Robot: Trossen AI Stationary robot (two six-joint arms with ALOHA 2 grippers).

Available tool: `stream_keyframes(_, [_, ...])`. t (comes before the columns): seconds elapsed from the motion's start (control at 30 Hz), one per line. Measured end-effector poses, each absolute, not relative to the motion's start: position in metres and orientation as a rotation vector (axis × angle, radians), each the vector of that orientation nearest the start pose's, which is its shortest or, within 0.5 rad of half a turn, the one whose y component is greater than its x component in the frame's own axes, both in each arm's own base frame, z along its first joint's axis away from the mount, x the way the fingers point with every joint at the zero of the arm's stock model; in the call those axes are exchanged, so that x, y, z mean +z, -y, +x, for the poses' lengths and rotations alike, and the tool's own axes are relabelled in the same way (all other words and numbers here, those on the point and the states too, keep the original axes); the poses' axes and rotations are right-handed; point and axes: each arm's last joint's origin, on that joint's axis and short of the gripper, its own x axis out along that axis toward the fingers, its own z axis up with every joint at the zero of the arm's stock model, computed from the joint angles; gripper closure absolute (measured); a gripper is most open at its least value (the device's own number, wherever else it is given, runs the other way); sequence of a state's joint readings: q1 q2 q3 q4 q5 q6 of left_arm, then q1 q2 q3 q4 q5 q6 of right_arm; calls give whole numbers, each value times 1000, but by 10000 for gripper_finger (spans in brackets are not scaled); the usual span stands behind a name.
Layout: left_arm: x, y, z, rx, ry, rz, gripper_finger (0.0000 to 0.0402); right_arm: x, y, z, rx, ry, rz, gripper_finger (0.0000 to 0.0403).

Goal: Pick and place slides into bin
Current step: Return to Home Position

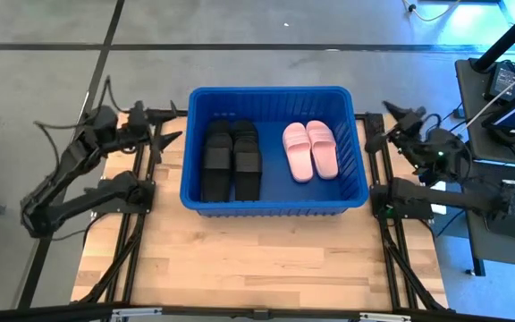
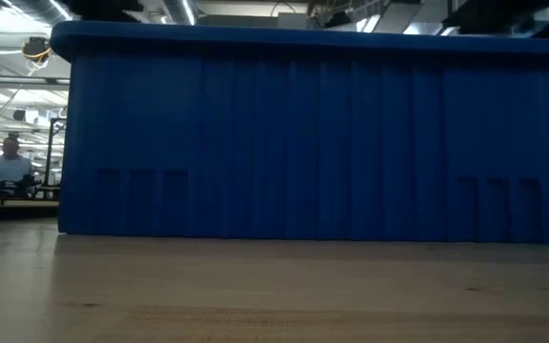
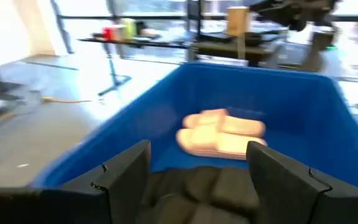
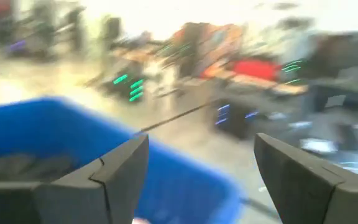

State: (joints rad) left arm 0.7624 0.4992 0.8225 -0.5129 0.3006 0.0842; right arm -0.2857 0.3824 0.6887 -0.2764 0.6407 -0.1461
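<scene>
The blue bin (image 1: 275, 211) stands on the wooden table's far half. Inside it, black slides (image 1: 232, 157) lie side by side in the left part and a pale pink pair (image 1: 310, 149) lies in the right part, soles on the floor of the bin. My left gripper (image 1: 170, 137) hovers open just outside the bin's left wall, pointing across it; its wrist view shows the pink slides (image 3: 222, 134) and black slides (image 3: 197, 190) beyond the fingers. My right gripper (image 1: 397, 114) is open beside the bin's far right corner, holding nothing (image 4: 201, 168).
The bin's near wall (image 2: 313, 143) fills the low view, with bare wood in front of it (image 1: 257, 259). Desks with equipment stand off the table's right side (image 1: 508, 107). A person sits far behind on the left (image 2: 10, 162).
</scene>
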Motion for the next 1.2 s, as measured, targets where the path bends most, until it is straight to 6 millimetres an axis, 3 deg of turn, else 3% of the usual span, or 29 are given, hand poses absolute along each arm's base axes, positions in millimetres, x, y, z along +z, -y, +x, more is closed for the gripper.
stream_keyframes(0.13, [328, -54, 62, 559, -179, -1, 141, 322, 42, 59, -1084, 30, -168, 114])
stream_keyframes(0.37, [301, -43, 44, 690, -113, 57, 141, 290, 42, 47, -1158, 60, -162, 114])
stream_keyframes(0.63, [271, -30, 29, 793, -24, 55, 141, 272, 40, 32, -1285, 147, -127, 114])
stream_keyframes(0.93, [255, -38, 36, 769, -40, 3, 141, 260, 44, 36, -1300, 81, -137, 114])
stream_keyframes(1.2, [241, -46, 43, 781, -23, -10, 141, 231, 52, 48, -1315, 47, -91, 114])
